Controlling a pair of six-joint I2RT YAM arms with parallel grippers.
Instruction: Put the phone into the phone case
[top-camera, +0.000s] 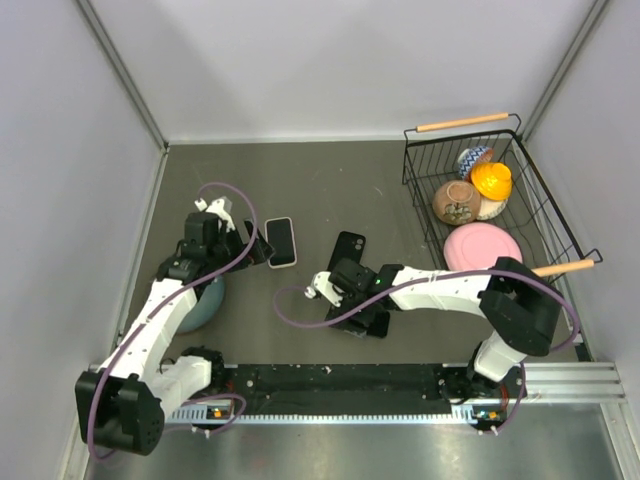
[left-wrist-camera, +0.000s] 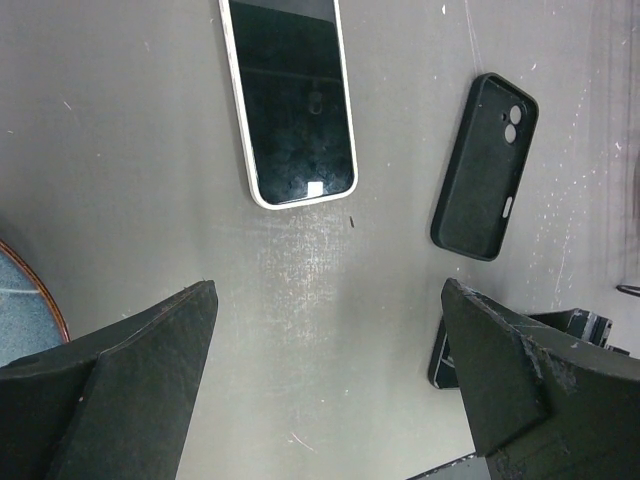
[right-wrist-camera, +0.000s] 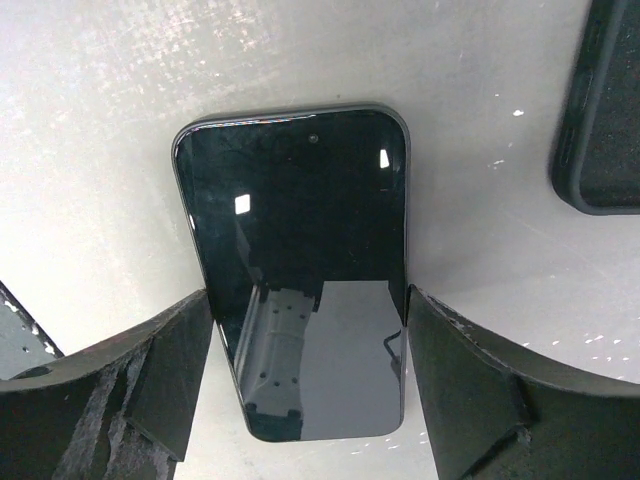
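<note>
A black phone (right-wrist-camera: 300, 260) lies screen up on the grey table. My right gripper (right-wrist-camera: 307, 295) straddles it, jaws pressed against both long edges. From above, this gripper (top-camera: 362, 310) sits over the phone (top-camera: 376, 325) at the centre front. The empty black phone case (top-camera: 346, 250) lies just beyond it and also shows in the right wrist view (right-wrist-camera: 610, 110) and the left wrist view (left-wrist-camera: 485, 165). A second phone with a white rim (left-wrist-camera: 290, 100) lies to the left (top-camera: 281, 242). My left gripper (left-wrist-camera: 328, 300) is open and empty, hovering near that phone (top-camera: 258, 245).
A blue-grey bowl (top-camera: 205, 300) sits under the left arm. A wire basket (top-camera: 530, 190) at the right holds a pink plate (top-camera: 483, 247), a brown bowl (top-camera: 457, 202) and an orange object (top-camera: 491, 180). Grey walls enclose the table.
</note>
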